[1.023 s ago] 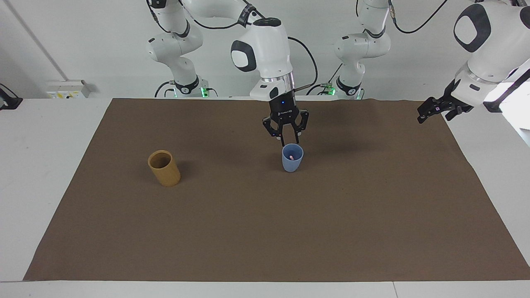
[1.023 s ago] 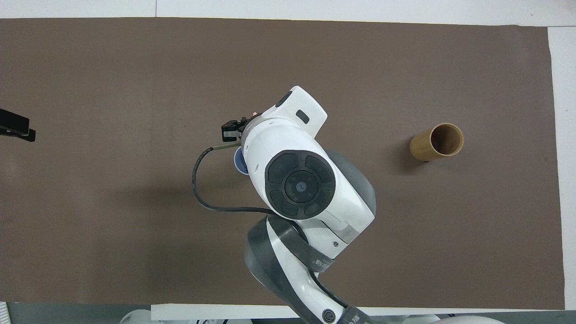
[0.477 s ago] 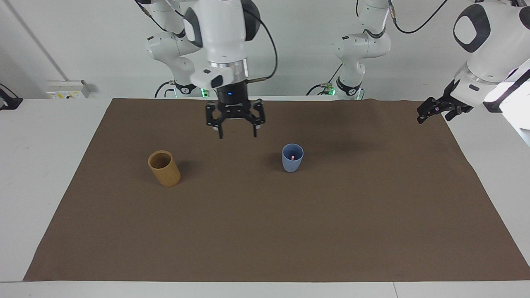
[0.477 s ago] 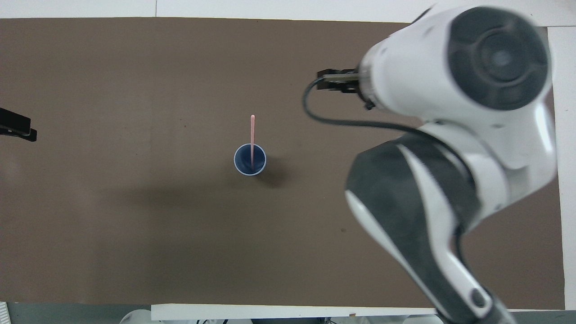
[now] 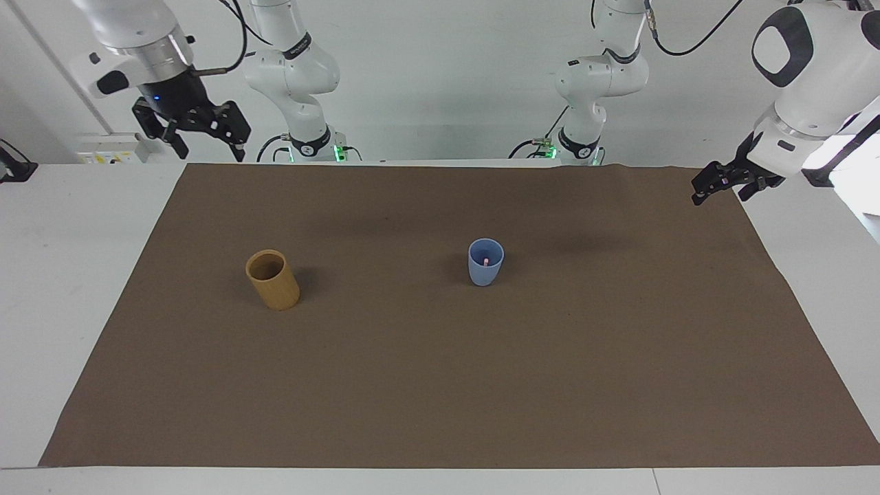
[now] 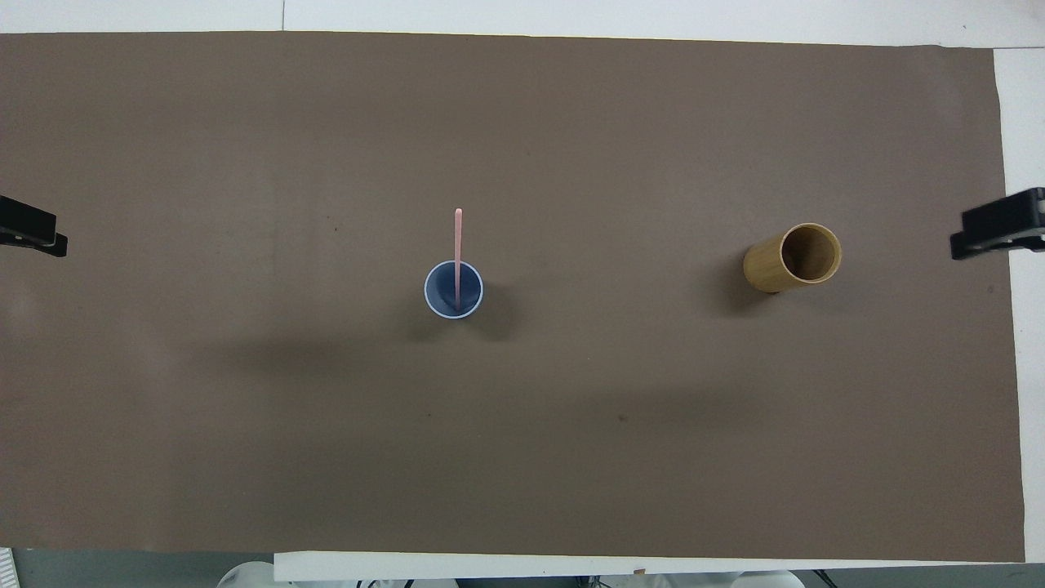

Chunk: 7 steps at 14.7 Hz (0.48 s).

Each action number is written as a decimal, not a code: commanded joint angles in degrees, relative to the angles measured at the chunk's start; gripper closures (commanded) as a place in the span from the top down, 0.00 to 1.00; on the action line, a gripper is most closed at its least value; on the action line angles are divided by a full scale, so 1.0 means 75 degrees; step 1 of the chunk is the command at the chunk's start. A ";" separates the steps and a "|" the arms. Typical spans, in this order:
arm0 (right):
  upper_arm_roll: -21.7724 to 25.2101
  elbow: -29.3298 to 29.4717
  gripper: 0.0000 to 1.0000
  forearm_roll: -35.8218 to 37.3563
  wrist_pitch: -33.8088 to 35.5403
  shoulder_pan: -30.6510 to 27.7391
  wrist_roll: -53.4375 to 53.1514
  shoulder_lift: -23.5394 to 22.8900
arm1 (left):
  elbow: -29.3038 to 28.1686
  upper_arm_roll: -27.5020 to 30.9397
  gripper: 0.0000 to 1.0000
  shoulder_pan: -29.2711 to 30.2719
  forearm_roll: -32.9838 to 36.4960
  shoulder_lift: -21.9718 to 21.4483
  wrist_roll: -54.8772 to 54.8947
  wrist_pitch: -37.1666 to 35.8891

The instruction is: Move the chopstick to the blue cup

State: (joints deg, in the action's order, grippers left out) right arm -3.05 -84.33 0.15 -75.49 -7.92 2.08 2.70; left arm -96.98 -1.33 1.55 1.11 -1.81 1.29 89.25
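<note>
Pink chopstick (image 6: 458, 245) stands in the blue cup (image 5: 485, 269); right gripper (image 5: 203, 144) and left gripper (image 5: 722, 185) both open, holding nothing

Matt brown cloth-like mat (image 5: 440, 385) covers the table. Small light blue cup (image 5: 485, 262) looks like smooth matt plastic. Tan cylindrical holder (image 5: 273, 280) looks like wood or bamboo, satin finish.

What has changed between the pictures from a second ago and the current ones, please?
The right gripper, which hung just over the blue cup, has opened, risen and swung away to the right arm's end of the table. The chopstick stays standing in the cup. The tan holder and the waiting left gripper have not moved.
</note>
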 commanded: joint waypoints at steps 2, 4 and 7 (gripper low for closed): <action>0.0968 -0.0579 1.00 0.0236 -0.0268 0.0843 0.0590 0.0260 | -0.0066 -0.0010 1.00 0.0005 0.0099 -0.0122 0.0086 0.0007; 0.0864 -0.0710 1.00 0.0308 -0.0399 0.0927 0.0486 0.0366 | -0.0066 -0.0010 1.00 0.0028 0.0099 -0.0122 0.0086 0.0007; 0.0770 -0.0710 1.00 0.0296 -0.0446 0.0880 0.0414 0.0343 | -0.0066 -0.0010 1.00 0.0040 0.0099 -0.0122 0.0086 0.0007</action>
State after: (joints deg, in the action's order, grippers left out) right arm 3.02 -87.38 1.72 -77.57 -0.92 5.68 3.52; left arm -96.98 -1.31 1.55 1.11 -1.81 1.29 89.25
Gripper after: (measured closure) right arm 0.000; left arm 0.000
